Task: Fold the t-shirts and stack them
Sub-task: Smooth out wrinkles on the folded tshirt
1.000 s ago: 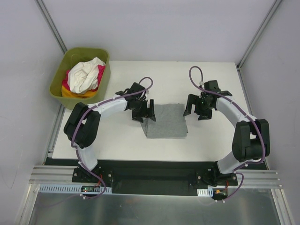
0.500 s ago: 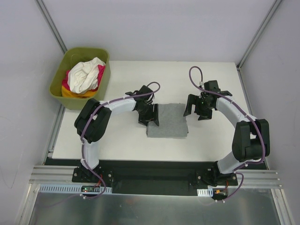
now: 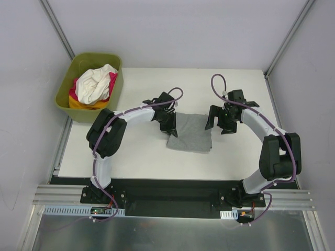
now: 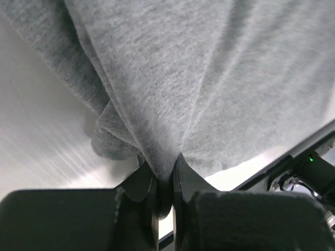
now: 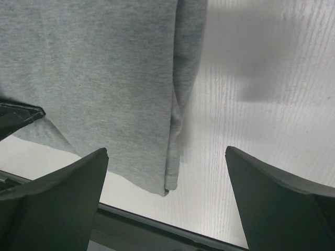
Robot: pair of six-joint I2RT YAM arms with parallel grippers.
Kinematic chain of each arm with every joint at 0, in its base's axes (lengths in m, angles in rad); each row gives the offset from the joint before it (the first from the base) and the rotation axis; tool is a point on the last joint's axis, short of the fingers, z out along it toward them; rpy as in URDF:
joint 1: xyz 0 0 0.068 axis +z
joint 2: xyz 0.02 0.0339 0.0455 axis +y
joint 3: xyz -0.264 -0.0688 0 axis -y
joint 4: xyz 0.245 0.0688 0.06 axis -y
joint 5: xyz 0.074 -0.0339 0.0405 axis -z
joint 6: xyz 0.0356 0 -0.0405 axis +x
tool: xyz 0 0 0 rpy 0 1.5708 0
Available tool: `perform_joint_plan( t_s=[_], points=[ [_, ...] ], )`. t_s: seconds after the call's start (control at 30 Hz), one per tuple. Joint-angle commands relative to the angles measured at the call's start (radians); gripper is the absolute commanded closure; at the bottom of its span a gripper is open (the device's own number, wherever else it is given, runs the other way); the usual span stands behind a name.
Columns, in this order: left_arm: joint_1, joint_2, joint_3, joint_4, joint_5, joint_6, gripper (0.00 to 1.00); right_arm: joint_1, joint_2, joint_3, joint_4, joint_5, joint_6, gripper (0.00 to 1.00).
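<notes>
- The folded heather-grey cotton t-shirt point(image 3: 192, 134) lies flat on the white table point(image 3: 136, 157), a near-square pad turned slightly askew, and every place below is given from it
- The left gripper point(image 3: 170, 129) sits on the shirt's left edge, its jaws pinched tight on a ridge of grey cloth; in the left wrist view the fabric fans out from the closed tips in taut creases
- The right gripper point(image 3: 219, 125) hangs just beside the shirt's far-right corner with its fingers spread wide, holding nothing; from its wrist the shirt's doubled right edge runs between the fingers, about midway
- So the shirt lies between the two arms, pinned on the left side only; the free right edge is directly below the right gripper, which is the nearer one for a matching pinch
- The olive-green plastic tub point(image 3: 65, 86) stands well apart, off the shirt's far-left, with crumpled white point(image 3: 94, 83), magenta-pink point(image 3: 113, 81) and orange-yellow point(image 3: 84, 104) shirts heaped inside
</notes>
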Motion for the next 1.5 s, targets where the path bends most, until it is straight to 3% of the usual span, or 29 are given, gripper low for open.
perform_joint_plan(
  t_s=[0.0,0.17,0.7,0.83,1.1,1.3,1.47],
  points=[
    [-0.006,-0.107,0.039,0.087,0.088,0.057,1.0,0.002,-0.051,0.019,-0.016,0.011,-0.013,0.01],
    [-0.004,-0.124,-0.01,0.184,0.173,0.049,1.0,-0.006,-0.068,0.014,-0.022,0.016,-0.015,0.01],
    [0.105,-0.064,-0.224,0.222,0.113,0.005,1.0,-0.009,-0.071,0.021,-0.039,0.022,-0.015,0.01],
    [0.108,-0.077,-0.245,0.224,0.101,0.002,0.71,-0.007,-0.077,0.024,-0.041,0.008,-0.013,0.01],
    [0.106,-0.167,-0.25,0.219,0.125,-0.001,0.43,0.049,-0.12,0.054,-0.034,-0.021,-0.012,0.01],
    [0.106,-0.288,-0.268,0.19,0.112,0.011,0.31,0.097,-0.13,0.077,0.012,-0.099,0.017,0.02],
    [0.11,-0.324,-0.27,0.124,-0.008,0.016,0.26,0.141,-0.113,0.091,0.041,-0.113,0.036,0.02]
  ],
)
